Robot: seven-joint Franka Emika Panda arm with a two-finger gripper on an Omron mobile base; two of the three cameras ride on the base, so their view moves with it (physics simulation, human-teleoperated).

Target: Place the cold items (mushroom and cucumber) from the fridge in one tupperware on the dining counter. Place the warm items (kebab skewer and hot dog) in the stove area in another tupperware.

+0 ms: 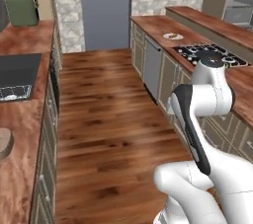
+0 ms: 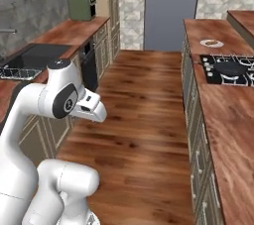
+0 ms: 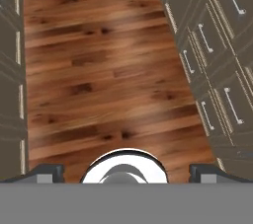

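- Wood-plank floor (image 1: 104,119) runs down a galley kitchen, with wood-topped counters on both sides and a grey doorway at the far end, at twelve o'clock in both base views.
- In the left base view a stove (image 1: 210,54) sits on the right-hand counter at about two o'clock, and a small plate (image 1: 173,36) with something tan on it lies just beyond it; whether that is the hot dog or the kebab skewer is too small to tell.
- A raised wood ledge behind the stove, at one o'clock, may be the dining counter (image 1: 212,20); a slice of grey shelving at the top right corner may be the fridge (image 1: 239,1).
- No mushroom, cucumber or tupperware can be made out.
- On the left-hand counter a sink (image 2: 30,60) lies at nine o'clock in the right base view, with a green toaster (image 2: 82,5) farther back at eleven o'clock.
- The gripper (image 3: 126,173) is spread fully wide with nothing between the fingers, and the hand camera looks down at bare floor between cabinet fronts.
- Judged from this, the robot is in transit, arm tucked, with no item yet collected.
- To do this step well, the base should drive on with the arm folded clear of both counters, stop square to the target, and only then reach out, keeping the jaws wide.
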